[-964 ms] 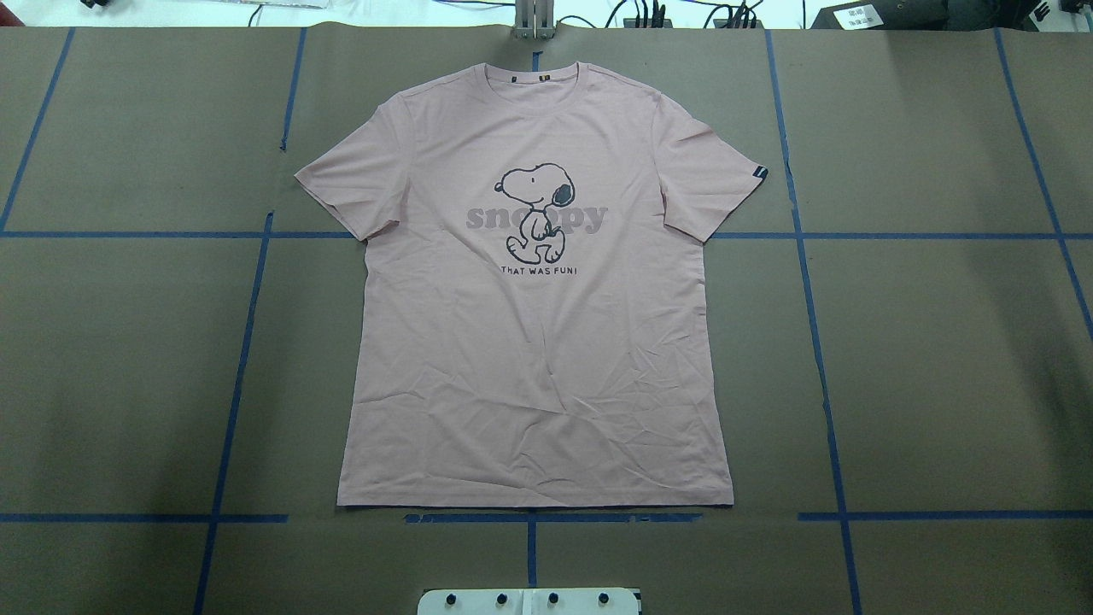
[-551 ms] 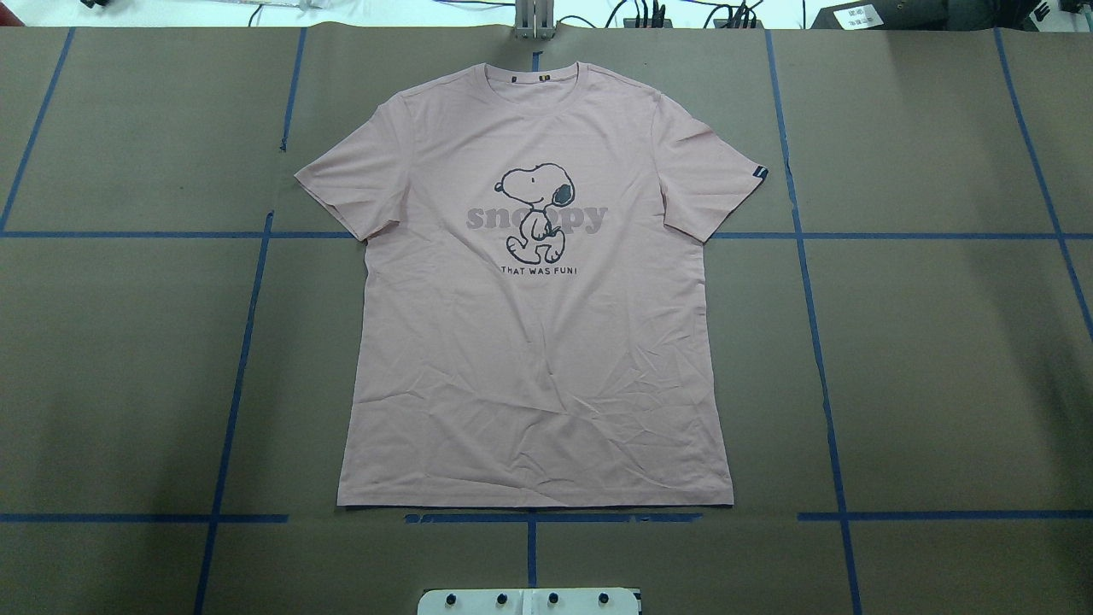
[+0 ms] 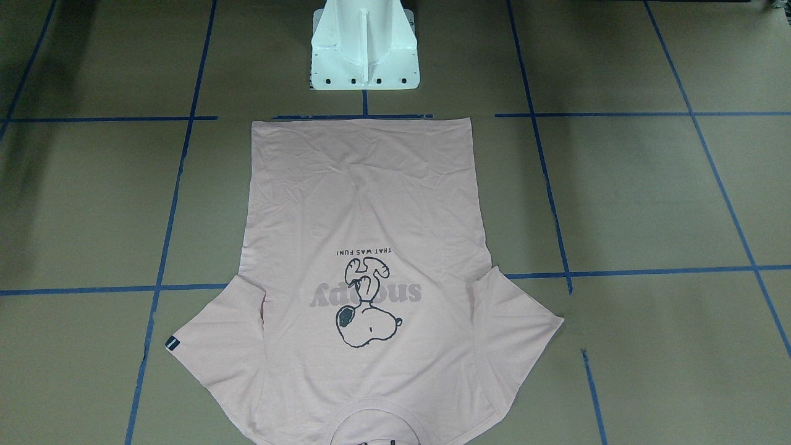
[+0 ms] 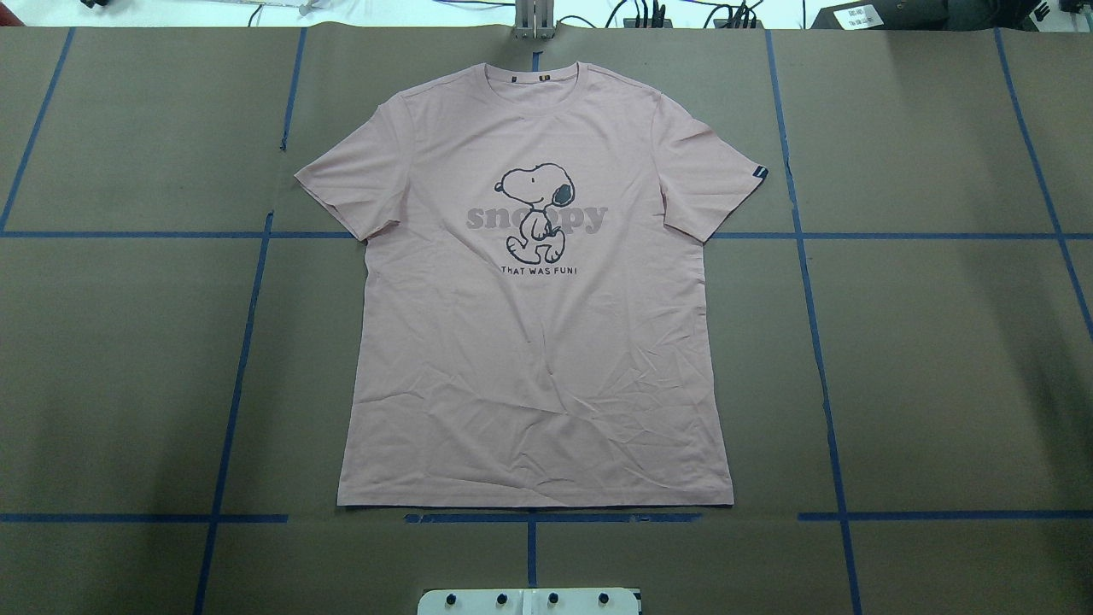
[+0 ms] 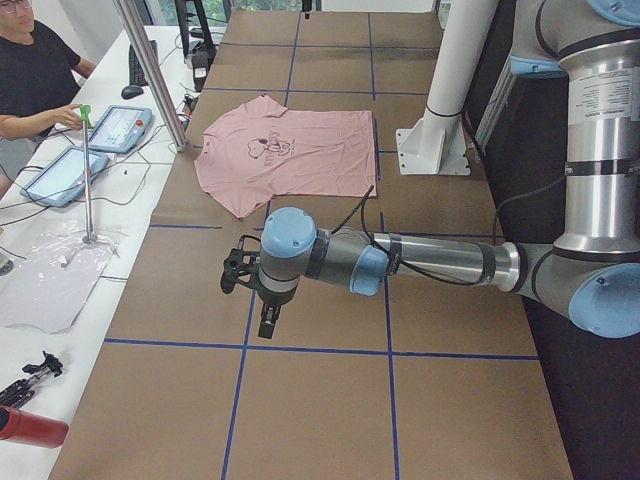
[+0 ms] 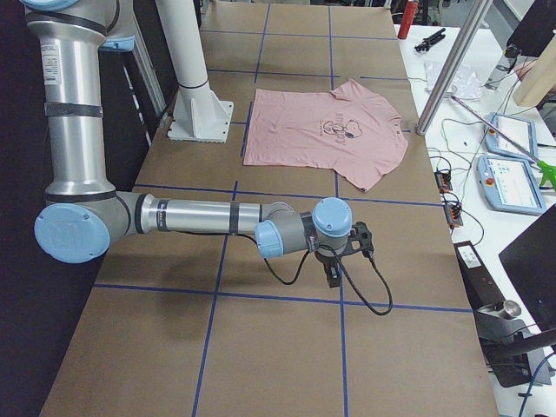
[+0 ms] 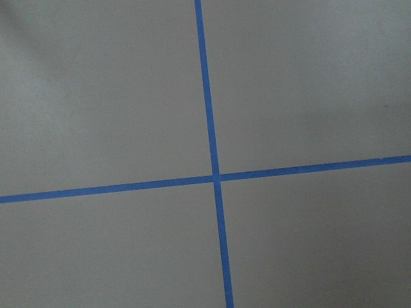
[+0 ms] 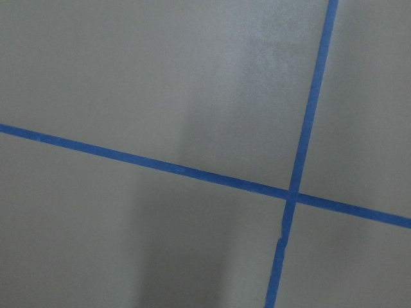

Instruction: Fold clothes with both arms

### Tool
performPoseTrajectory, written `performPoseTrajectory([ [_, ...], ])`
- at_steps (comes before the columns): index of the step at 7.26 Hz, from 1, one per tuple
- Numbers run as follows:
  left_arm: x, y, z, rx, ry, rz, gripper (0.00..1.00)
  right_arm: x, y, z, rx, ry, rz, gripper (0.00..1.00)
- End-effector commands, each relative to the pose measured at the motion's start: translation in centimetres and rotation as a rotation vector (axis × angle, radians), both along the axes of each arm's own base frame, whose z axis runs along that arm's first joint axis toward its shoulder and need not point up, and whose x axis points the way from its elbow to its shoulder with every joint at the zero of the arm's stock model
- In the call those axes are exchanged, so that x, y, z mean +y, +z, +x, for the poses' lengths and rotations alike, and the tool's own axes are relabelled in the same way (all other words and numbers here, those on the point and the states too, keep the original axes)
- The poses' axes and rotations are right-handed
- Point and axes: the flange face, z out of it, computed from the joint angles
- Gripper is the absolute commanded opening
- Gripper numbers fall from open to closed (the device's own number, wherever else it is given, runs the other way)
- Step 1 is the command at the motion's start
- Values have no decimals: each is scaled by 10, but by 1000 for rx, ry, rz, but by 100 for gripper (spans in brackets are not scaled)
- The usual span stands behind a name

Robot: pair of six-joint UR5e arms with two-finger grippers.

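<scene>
On the brown paper-covered table (image 4: 939, 342), gridded with blue tape lines (image 4: 246, 342), lies one pale pink T-shirt (image 4: 534, 342). It is spread flat and face up, both short sleeves out. Its collar points away from the robot, and its hem runs just beside the tape line nearest the white pedestal base (image 3: 364, 46).

Two arms are in view, both well apart from the shirt. The left arm (image 5: 420, 260) reaches out low over bare paper toward the table's left end, and the right arm (image 6: 191, 215) does the same toward the right end. The left gripper (image 5: 266, 328) and the right gripper (image 6: 333, 276) each point down at the table. Only the side cameras show them, so whether their fingers are apart or together cannot be told. Each wrist camera sees one crossing of tape lines on bare paper.

The shirt carries one dog drawing (image 4: 536, 212) in dark outline, set over the grey word "snoopy" (image 4: 487, 219). Under it is the line "THAT WAS FUN!" (image 4: 540, 271). One small black tag (image 4: 760, 172) sits on the hem of the sleeve on the robot's right; its writing is too small to read.

One operator (image 5: 35, 80) sits at a side bench beside two tablet-like panels (image 5: 120, 128).
</scene>
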Motion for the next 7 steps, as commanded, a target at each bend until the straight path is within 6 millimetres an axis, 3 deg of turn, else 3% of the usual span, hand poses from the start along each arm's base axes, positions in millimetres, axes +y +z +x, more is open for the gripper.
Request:
performPoseTrajectory([
  [1, 1, -8, 4, 47, 22, 19, 100, -10, -20, -35, -8, -6, -30, 100],
  [3, -2, -13, 13, 57, 39, 54, 100, -53, -80, -101, -43, 43, -110, 100],
  [6, -2, -23, 15, 91, 49, 77, 100, -106, -226, -259, -64, 147, -175, 100],
  [7, -2, -20, 16, 89, 52, 74, 100, -126, -246, -298, -47, 218, -164, 100],
])
